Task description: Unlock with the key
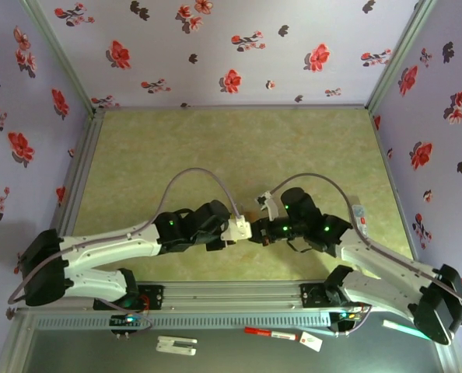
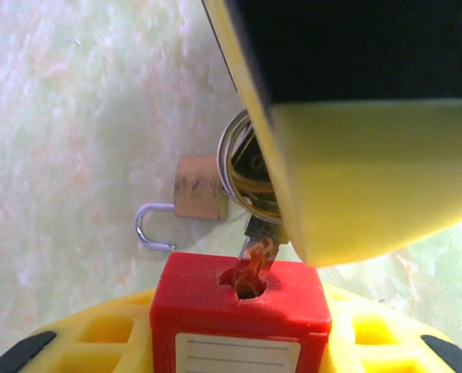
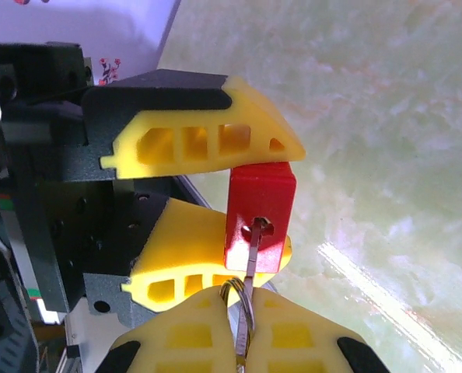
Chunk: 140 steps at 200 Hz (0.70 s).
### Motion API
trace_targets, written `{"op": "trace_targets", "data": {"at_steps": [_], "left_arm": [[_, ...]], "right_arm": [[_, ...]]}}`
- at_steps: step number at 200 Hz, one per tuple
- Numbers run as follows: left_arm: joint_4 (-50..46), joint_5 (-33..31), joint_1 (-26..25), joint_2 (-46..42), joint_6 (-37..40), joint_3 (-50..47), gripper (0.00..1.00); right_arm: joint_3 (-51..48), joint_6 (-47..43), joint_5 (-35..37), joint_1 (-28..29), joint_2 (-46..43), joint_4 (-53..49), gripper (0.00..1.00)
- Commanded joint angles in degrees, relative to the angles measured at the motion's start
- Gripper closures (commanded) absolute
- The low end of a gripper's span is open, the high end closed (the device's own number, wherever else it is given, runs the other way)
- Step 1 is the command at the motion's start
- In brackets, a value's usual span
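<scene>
left gripper (image 3: pixel 285 198) clenched on the red padlock (image 2: pixel 239 311), one yellow finger on each side of its body. key (image 2: pixel 256 250) tip sits in the red padlock's keyhole. right gripper (image 3: pixel 243 318) pinched tight on the key, just beside the red padlock. small brass padlock (image 2: pixel 198 198) lies flat on the table (image 2: pixel 75 116) beyond the red padlock.
</scene>
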Motion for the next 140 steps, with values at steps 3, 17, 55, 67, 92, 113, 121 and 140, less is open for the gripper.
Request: {"op": "trace_targets", "data": {"at_steps": [3, 17, 55, 67, 92, 113, 121, 140], "left_arm": [[0.2, 7.1, 0.4, -3.9, 2.2, 6.0, 1.00], [-0.4, 9.0, 0.4, -4.9, 3.6, 7.9, 1.00], [-9.7, 16.3, 1.3, -3.0, 4.4, 18.1, 1.00], [-11.3, 17.7, 1.3, -2.4, 4.2, 20.8, 1.00], [-12.5, 18.6, 1.3, -1.7, 4.8, 24.4, 1.00], [-15.2, 15.8, 1.3, 1.4, 2.7, 29.4, 1.00], [-16.2, 15.1, 1.3, 2.4, 2.2, 30.9, 1.00], [-15.5, 14.2, 1.2, 3.2, 2.0, 32.5, 1.00]], "right_arm": [[4.6, -8.6, 0.2, 1.0, -1.5, -14.7, 1.00], [7.4, -12.2, 0.2, 1.0, -1.7, -19.4, 1.00], [15.2, -20.9, 1.5, 1.0, -0.5, -28.7, 1.00], [17.6, -23.1, 2.0, 1.0, 0.4, -30.3, 1.00], [23.9, -28.1, 3.2, 1.0, 5.0, -35.5, 1.00], [29.0, -28.3, 5.5, 1.0, 10.1, -38.8, 1.00], [30.2, -27.7, 3.5, 0.9, 12.4, -39.1, 1.00], [31.2, -22.3, 2.5, 1.1, 17.2, -36.2, 1.00]]}}
